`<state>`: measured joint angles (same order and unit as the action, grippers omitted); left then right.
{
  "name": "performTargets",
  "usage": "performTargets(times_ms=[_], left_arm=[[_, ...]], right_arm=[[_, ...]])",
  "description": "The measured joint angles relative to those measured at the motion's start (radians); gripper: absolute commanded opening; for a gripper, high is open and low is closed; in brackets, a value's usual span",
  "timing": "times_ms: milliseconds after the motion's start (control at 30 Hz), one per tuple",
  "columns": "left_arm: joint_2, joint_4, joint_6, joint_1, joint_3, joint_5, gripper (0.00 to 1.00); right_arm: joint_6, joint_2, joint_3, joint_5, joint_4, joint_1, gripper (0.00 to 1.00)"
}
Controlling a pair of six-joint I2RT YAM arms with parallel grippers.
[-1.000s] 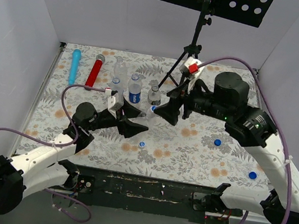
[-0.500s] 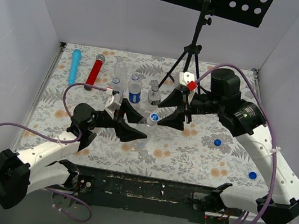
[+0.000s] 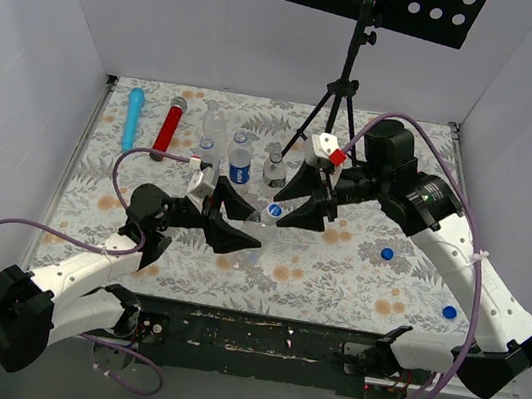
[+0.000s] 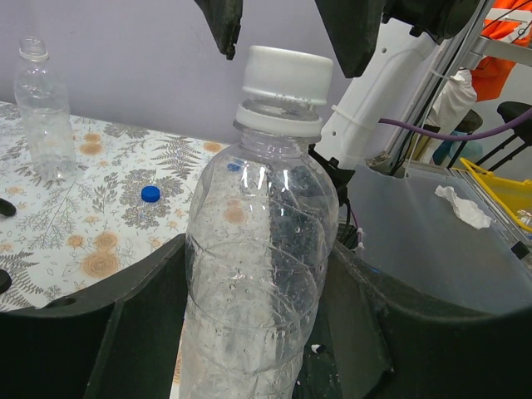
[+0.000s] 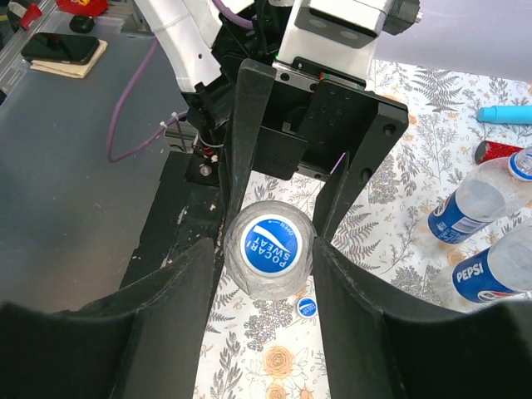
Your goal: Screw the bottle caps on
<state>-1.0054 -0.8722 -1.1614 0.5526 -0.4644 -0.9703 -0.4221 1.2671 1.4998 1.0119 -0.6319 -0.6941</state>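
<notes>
At centre table, bottle (image 4: pixel 258 274) clenched in left gripper (image 4: pixel 258 332); cap (image 4: pixel 287 75) seated, tightness unclear; right gripper (image 5: pixel 268 249) released, astride it, not yet gripping; loose caps (image 3: pixel 387 252) unfitted.

Tripod (image 3: pixel 342 85) — blue cylinder (image 3: pixel 133 119), red cylinder (image 3: pixel 168 129)

Blue cap (image 3: pixel 274 208) on bottle (image 3: pixel 261 223) between both jaws

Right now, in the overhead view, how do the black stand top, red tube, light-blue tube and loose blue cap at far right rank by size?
Largest: black stand top, though raised nearer the camera.
Then red tube and light-blue tube, too alike to rank.
Smallest: blue cap.
</notes>
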Motion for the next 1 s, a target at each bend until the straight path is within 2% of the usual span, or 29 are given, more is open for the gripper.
performTargets(times_ms=[100,333,567,767,1000], left_arm=[[0.000,0.000,0.000,0.000,0.000,-0.001,0.17],[0.001,0.003,0.004,0.000,0.000,-0.002,0.17],[0.033,0.073,0.062,-0.005,0.000,0.025,0.17],[0.114,0.224,0.195,-0.007,0.011,0.148,0.16],[0.183,0.390,0.326,-0.007,0.047,0.335,0.16]], right_arm=[[-0.001,0.010,0.000,0.006,0.000,0.000,0.49],[0.004,0.020,0.000,0.003,0.007,-0.007,0.28],[0.049,0.018,-0.002,-0.091,0.029,-0.039,0.12],[0.206,-0.012,-0.037,-0.346,0.097,-0.110,0.08],[0.562,-0.009,-0.126,-0.754,0.188,-0.205,0.09]])
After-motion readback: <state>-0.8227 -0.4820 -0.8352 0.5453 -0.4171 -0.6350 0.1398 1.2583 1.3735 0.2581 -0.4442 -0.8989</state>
